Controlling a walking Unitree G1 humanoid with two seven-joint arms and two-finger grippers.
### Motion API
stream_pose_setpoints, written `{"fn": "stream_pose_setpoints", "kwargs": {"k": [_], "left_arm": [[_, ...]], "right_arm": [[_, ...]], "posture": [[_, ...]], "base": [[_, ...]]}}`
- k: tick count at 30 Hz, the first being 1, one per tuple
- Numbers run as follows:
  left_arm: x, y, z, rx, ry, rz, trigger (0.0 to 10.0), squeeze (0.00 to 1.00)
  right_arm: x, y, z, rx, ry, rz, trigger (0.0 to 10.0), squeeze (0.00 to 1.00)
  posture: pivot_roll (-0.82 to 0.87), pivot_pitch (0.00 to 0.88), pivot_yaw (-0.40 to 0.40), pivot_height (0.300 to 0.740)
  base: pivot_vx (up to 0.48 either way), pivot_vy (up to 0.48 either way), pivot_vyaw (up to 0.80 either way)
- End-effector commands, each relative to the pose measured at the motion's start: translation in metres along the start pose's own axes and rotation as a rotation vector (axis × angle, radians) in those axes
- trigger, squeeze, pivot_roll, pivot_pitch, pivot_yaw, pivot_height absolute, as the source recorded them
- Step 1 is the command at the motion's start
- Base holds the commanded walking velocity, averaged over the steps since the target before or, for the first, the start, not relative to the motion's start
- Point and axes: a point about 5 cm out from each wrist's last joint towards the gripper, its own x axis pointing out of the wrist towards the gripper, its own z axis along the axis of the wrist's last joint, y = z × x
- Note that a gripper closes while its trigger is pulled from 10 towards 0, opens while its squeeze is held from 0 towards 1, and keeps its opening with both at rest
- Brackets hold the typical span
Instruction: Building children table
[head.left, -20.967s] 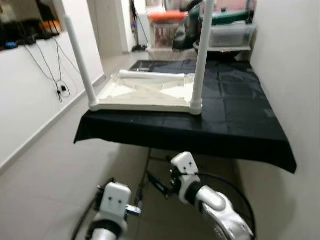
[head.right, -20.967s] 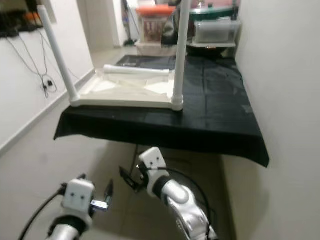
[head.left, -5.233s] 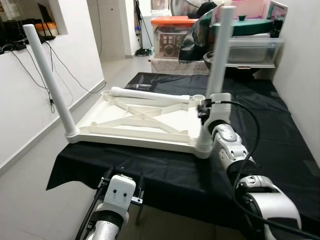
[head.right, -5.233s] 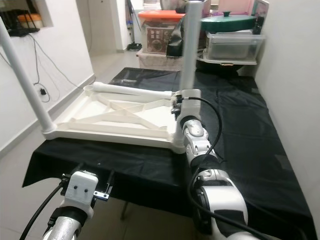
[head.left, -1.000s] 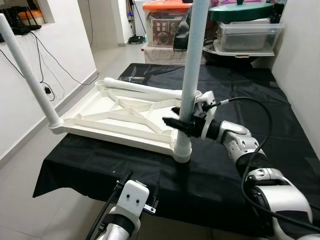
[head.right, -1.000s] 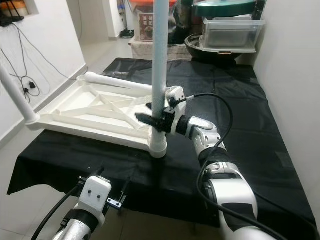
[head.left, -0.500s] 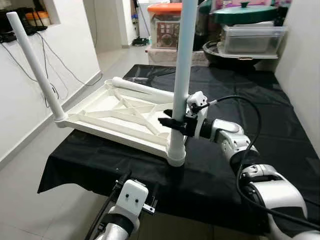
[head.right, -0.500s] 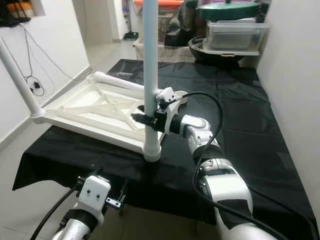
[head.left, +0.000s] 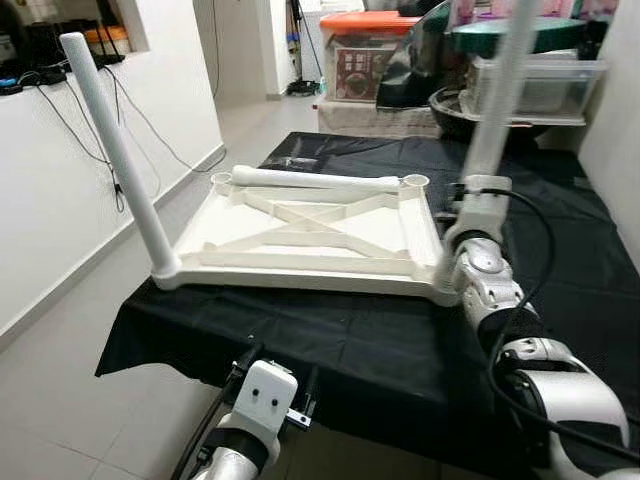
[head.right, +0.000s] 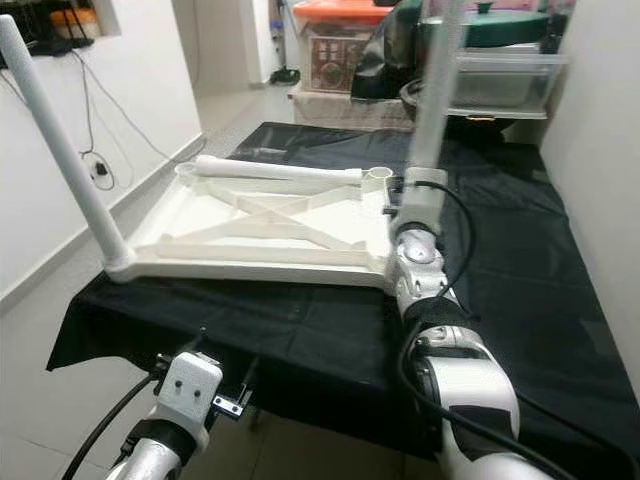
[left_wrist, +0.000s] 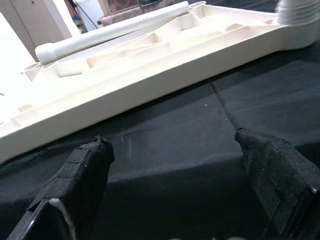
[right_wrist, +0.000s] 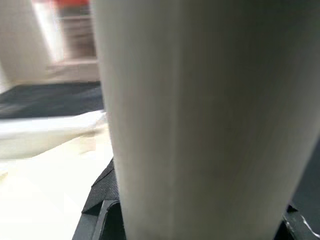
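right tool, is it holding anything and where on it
The right tool grips the upright white table leg low down, just above its socket in the upturned tabletop. The left tool holds nothing.

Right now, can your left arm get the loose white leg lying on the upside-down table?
Probably not yet. The left gripper hangs low before the black cloth's edge; the loose leg lies across the tabletop's far side.
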Motion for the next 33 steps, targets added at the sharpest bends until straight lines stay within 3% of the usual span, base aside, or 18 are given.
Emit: {"fn": "stream_pose_setpoints", "kwargs": {"k": [1, 3, 4, 6, 7, 8, 9, 14, 15, 16, 18, 19, 21, 22, 27, 29, 31, 33], "left_arm": [[0.000, 0.000, -0.003, 0.006, 0.010, -0.004, 10.0, 0.00], [0.000, 0.001, -0.003, 0.008, 0.009, -0.005, 10.0, 0.00], [0.000, 0.001, -0.003, 0.008, 0.009, -0.005, 10.0, 0.00], [0.000, 0.001, -0.003, 0.008, 0.010, -0.005, 10.0, 0.00], [0.000, 0.001, -0.003, 0.009, 0.010, -0.005, 10.0, 0.00], [0.000, 0.001, -0.003, 0.009, 0.009, -0.005, 10.0, 0.00], [0.000, 0.001, -0.003, 0.009, 0.009, -0.004, 10.0, 0.00], [0.000, 0.001, -0.003, 0.010, 0.008, -0.003, 10.0, 0.00], [0.000, 0.001, -0.003, 0.010, 0.008, -0.003, 10.0, 0.00], [0.000, 0.001, -0.003, 0.010, 0.008, -0.003, 10.0, 0.00], [0.001, 0.001, -0.003, 0.010, 0.008, -0.005, 10.0, 0.00], [0.001, 0.001, -0.003, 0.010, 0.008, -0.005, 10.0, 0.00], [0.001, 0.001, -0.003, 0.012, 0.007, -0.008, 10.0, 0.00], [0.001, 0.001, -0.003, 0.012, 0.007, -0.008, 10.0, 0.00], [0.002, 0.000, -0.003, 0.018, 0.005, -0.011, 10.0, 0.00], [0.002, 0.000, -0.003, 0.018, 0.005, -0.011, 10.0, 0.00], [0.001, 0.000, -0.003, 0.019, 0.005, -0.011, 10.0, 0.00], [0.001, 0.000, -0.003, 0.020, 0.005, -0.011, 10.0, 0.00]], "right_arm": [[-0.008, -0.010, -0.038, -0.033, 0.174, -0.098, 0.0, 0.00], [-0.014, 0.005, -0.040, -0.022, 0.182, -0.069, 0.0, 0.00], [-0.016, 0.014, -0.038, -0.008, 0.173, -0.030, 3.8, 0.00], [-0.018, 0.023, -0.036, 0.004, 0.162, -0.003, 3.8, 0.00], [-0.020, 0.031, -0.033, 0.029, 0.134, 0.047, 10.0, 0.10], [-0.021, 0.036, -0.030, 0.045, 0.115, 0.078, 10.0, 0.10], [-0.023, 0.039, -0.025, 0.047, 0.069, 0.104, 10.0, 1.00], [-0.022, 0.041, -0.012, 0.061, -0.025, 0.146, 10.0, 1.00], [-0.020, 0.042, -0.007, 0.089, -0.051, 0.209, 10.0, 0.00], [-0.020, 0.042, -0.007, 0.089, -0.051, 0.209, 10.0, 0.00], [-0.019, 0.046, 0.003, 0.137, -0.096, 0.410, 10.0, 0.00], [-0.019, 0.046, 0.003, 0.137, -0.096, 0.410, 10.0, 0.00], [-0.020, 0.049, 0.006, 0.162, -0.103, 0.629, 10.0, 0.00], [-0.020, 0.049, 0.006, 0.162, -0.103, 0.629, 10.0, 0.00], [-0.023, 0.042, -0.002, 0.136, -0.022, 0.931, 10.0, 0.00], [-0.024, 0.042, -0.003, 0.124, -0.010, 0.968, 10.0, 0.00], [-0.037, 0.040, -0.011, 0.083, 0.068, 1.292, 10.0, 0.00], [-0.040, 0.039, -0.012, 0.076, 0.085, 1.360, 10.0, 0.00]], "posture": [[0.06, 0.000, 0.018, 0.740], [0.06, 0.000, 0.014, 0.740], [0.06, 0.000, 0.014, 0.740], [0.06, 0.000, 0.014, 0.740], [0.06, 0.000, 0.014, 0.740], [0.06, 0.000, 0.014, 0.740], [0.06, 0.000, 0.014, 0.740], [0.06, 0.000, 0.014, 0.740], [0.06, 0.000, 0.014, 0.740], [0.06, 0.000, 0.014, 0.740], [0.06, 0.000, 0.014, 0.740], [0.06, 0.000, 0.014, 0.740], [0.06, 0.000, 0.014, 0.740], [0.06, 0.000, 0.014, 0.740], [0.05, 0.000, 0.019, 0.740], [0.05, 0.000, 0.019, 0.740], [0.05, 0.000, 0.019, 0.740], [0.05, 0.000, 0.019, 0.740]], "base": [[0.000, 0.000, 0.00], [0.000, 0.000, 0.00], [0.000, 0.000, 0.00], [0.000, 0.000, 0.00], [0.000, 0.000, 0.00], [0.000, 0.000, 0.00], [0.000, 0.000, 0.00], [0.000, 0.000, 0.00], [0.000, 0.000, 0.00], [0.000, 0.000, 0.00], [0.000, 0.000, 0.00], [0.000, 0.000, 0.00], [0.000, 0.000, 0.00], [0.000, 0.000, 0.00], [0.000, 0.000, 0.00], [0.000, 0.000, 0.00], [0.000, 0.000, 0.00], [0.000, 0.000, 0.00]]}}
